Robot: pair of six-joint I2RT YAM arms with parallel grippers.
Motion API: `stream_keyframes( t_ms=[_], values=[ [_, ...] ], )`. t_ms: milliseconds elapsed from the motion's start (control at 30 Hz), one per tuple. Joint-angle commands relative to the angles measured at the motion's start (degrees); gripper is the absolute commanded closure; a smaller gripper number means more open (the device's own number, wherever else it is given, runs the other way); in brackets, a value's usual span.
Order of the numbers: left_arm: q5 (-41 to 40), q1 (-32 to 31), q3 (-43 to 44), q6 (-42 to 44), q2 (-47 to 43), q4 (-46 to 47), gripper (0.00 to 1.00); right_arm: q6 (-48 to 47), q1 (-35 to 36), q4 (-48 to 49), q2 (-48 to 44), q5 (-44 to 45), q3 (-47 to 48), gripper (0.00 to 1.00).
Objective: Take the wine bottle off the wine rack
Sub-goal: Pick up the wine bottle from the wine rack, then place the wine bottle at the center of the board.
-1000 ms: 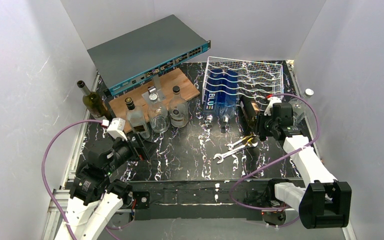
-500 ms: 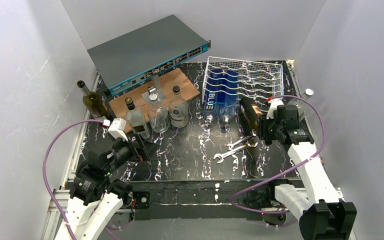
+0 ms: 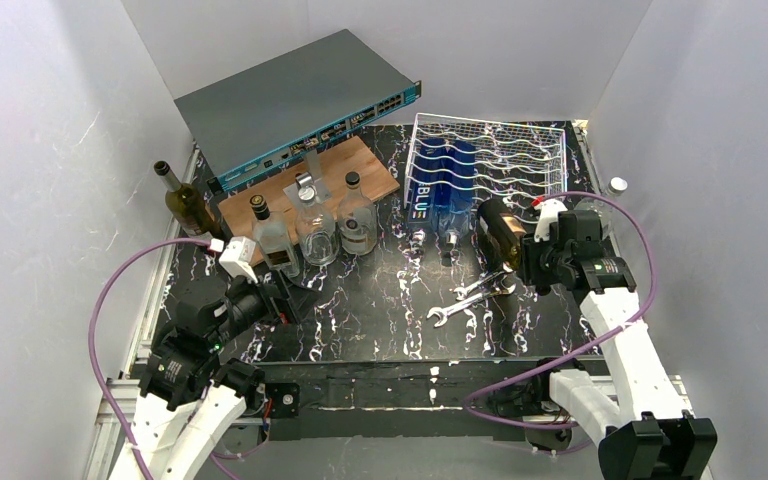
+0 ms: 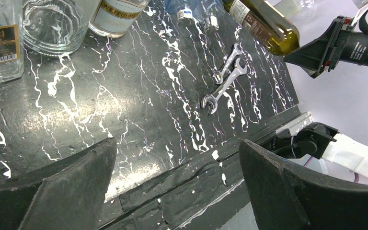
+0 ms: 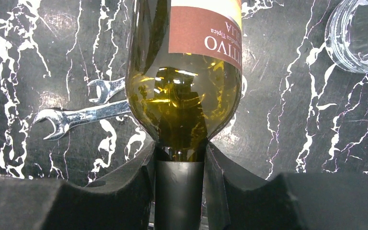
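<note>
**A:** Where was the wine bottle at that moment?

**B:** From above, it was at about 2 o'clock on the black marbled tabletop. It sat just in front of the near edge of the white wire wine rack, which stood at 1 o'clock. The bottle was dark green with a red-brown label. It was tilted, with its base toward the rack and its neck toward 4 o'clock.

**A:** What had hold of it?

**B:** The right gripper was clamped tight on the neck, one finger on each side. The left gripper waited at 8 o'clock with its jaws spread wide and nothing between them.

**A:** How far along did the job look?

**B:** Mostly done, I judged. The bottle seemed out of the cradles and raised over the tabletop, above two wrenches. I couldn't tell whether its base touched the rack's front wire. It had yet to be set down and released. A blue bottle lay in the rack.
</note>
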Motion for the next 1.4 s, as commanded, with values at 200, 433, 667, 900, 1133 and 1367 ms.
stream_keyframes(
  t_ms=[200,433,667,900,1133,1367],
  values=[
    [5.0,0.1,0.9,1.6,1.8,1.1,0.02,-5.5,0.0,0.9,-3.1,-3.7,8.2,0.99],
    [7.6,0.1,1.0,1.9,2.5,1.7,0.01,-9.2,0.0,-2.2,-3.1,-7.5,9.9,0.99],
    [12.8,0.2,1.4,1.7,5.3,3.8,0.01,-14.2,0.0,-4.4,-2.4,-11.6,12.6,0.99],
    [26.2,0.0,-0.1,2.2,11.0,10.1,0.01,-26.3,1.4,-12.5,3.1,-18.3,16.1,0.99],
    [25.1,-4.3,0.3,3.6,14.5,11.5,0.01,-30.6,14.5,-16.2,8.5,-13.4,21.3,0.99],
    [24.5,-6.3,-0.3,5.3,14.9,11.9,0.01,-35.4,22.0,-20.1,13.1,-8.8,27.9,0.99]
  ],
)
